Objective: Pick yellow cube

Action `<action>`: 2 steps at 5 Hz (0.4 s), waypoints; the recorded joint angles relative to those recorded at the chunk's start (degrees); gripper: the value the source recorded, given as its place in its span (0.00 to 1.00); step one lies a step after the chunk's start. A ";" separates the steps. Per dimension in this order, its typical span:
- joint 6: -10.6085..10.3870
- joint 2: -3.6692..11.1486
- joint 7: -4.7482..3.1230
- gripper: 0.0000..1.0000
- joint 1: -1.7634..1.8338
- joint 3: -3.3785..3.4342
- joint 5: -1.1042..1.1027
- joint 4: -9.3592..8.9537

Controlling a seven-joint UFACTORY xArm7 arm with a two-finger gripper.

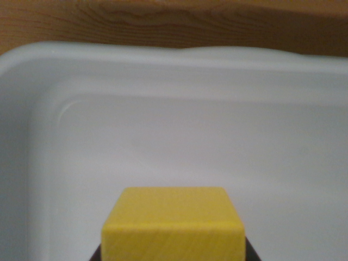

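Wrist view only. Small yellow wooden cube, grain visible on its near face, fills the bottom centre of the frame, close under the camera. Dark slivers flank its lower corners at both sides, probably the pincer fingers, but too little shows to be sure; cannot tell whether they press the cube or stand off it, nor whether the cube rests on the floor of the container or hangs clear. Behind it, a pale grey-white plastic tub with a rounded rim and a curved inner corner at the wrist view's left; cube lies well off the far wall. Beyond the rim, brown wood-grain counter. Judgement: grasp stage, pincer straddling or already holding the cube. Next move calls for a confirmed firm squeeze, then a straight vertical lift clearing the tub rim.
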 joint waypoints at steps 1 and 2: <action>0.00 0.00 0.00 1.00 0.00 0.00 0.00 0.00; 0.88 -0.04 -0.01 1.00 0.02 0.01 0.01 0.85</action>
